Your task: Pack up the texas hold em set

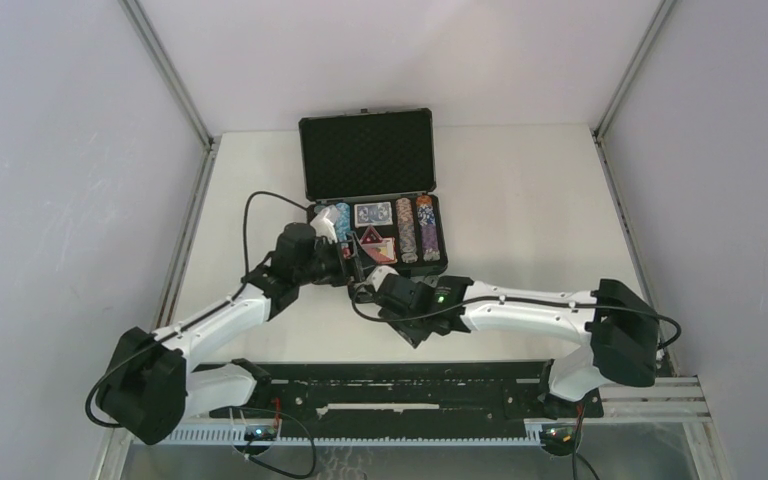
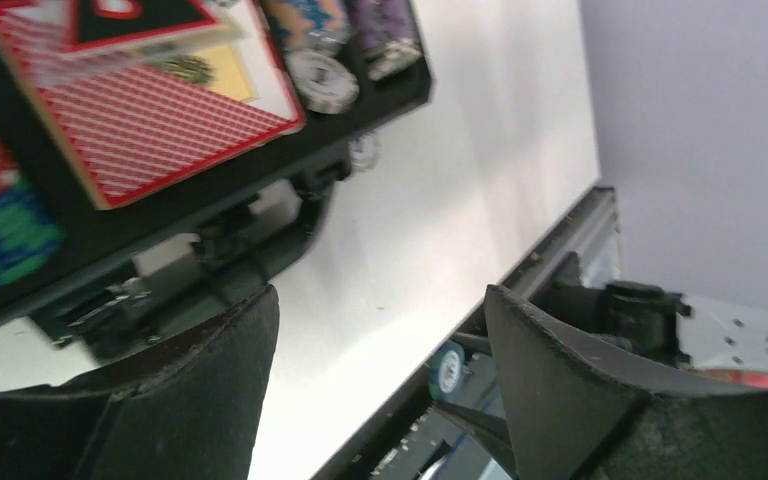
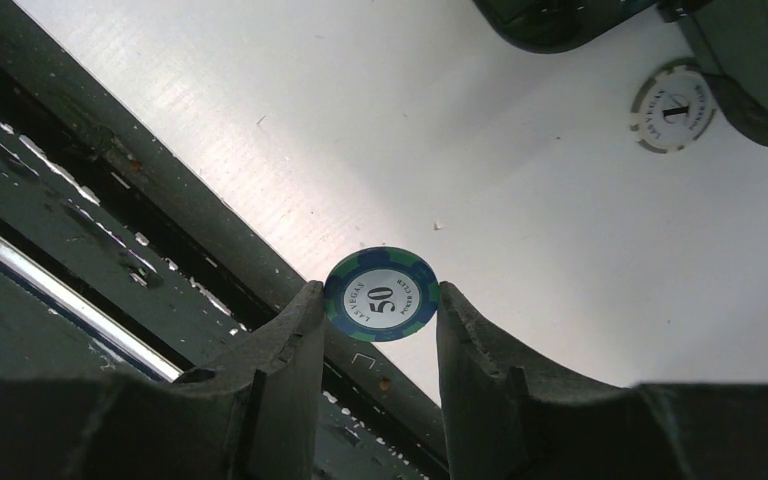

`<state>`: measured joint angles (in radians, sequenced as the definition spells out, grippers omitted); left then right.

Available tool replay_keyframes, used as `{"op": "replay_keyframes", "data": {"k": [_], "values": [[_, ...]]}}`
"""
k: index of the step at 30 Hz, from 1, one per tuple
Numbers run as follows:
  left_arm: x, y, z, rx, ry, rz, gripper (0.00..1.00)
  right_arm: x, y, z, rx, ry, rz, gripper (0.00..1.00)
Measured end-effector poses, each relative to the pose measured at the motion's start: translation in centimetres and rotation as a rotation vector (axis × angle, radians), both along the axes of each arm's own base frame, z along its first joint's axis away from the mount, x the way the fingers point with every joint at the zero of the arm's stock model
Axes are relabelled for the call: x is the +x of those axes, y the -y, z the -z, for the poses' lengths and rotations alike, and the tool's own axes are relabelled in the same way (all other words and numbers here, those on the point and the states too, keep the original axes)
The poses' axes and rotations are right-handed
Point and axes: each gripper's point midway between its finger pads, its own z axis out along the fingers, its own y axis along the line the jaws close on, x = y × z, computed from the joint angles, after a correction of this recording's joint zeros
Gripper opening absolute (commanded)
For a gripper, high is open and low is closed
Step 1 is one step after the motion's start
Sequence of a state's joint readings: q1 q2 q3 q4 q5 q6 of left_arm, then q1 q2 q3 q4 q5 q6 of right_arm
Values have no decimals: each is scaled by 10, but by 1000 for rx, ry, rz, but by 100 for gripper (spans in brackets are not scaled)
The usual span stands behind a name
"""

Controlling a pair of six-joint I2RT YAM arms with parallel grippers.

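Surface: white table enclosed by grey walls; a black rail runs along its near edge and carries both arm bases.
Briefcase: black hard briefcase lying mid-table toward the far side, with the lid upright, the foam lining facing the arms and the tray on the near side.
Chip rows: multicoloured chip rows lie in the right-hand slots of the tray, with a further pale and blue stack at its left end.
Blue deck: blue deck sits in the centre of the tray on the lid side.
Red deck: red deck sits in the centre of the tray on the near side, tilted rather than seated flat.
Triangular button: triangular button, black with a red border, rests on the red deck.
Loose chip: white chip marked 1, flat on the table, just beside the briefcase's front wall and outside the tray.
Left gripper: left gripper has its jaws spread wide with nothing between them; it hangs just off the left half of the briefcase's front wall, near the red deck but touching neither.
Right gripper: right gripper is over bare table near the rail, in front of the briefcase and apart from it.
Held chip: blue-green chip marked 50 is pinched by its rim between the right fingers, with its face toward the wrist camera, outside the tray.
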<state>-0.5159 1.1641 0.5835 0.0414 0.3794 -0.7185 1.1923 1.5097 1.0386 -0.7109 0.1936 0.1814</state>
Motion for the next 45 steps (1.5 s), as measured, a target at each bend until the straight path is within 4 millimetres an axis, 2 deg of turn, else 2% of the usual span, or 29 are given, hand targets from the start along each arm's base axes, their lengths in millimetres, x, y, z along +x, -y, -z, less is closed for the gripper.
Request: {"op": "replay_keyframes", "data": {"k": [5,8,12,21,32,45], "values": [[-16,22,-16,-96,-6,103,77,6,3,-16,48,27,13,43],[-24,34,-14,-127,-32,162,76,10,3,-26,77,43,13,43],[-33,43,-8,-164,-88,209,73,12,5,-28,83,45,17,43],[-46,57,-15,-246,-139,272,63,14,6,-30,85,52,15,43],[-64,64,1,-275,-231,319,62,20,9,-31,83,65,22,43],[-81,85,15,-296,-300,387,60,21,9,-32,85,67,24,43]]}}
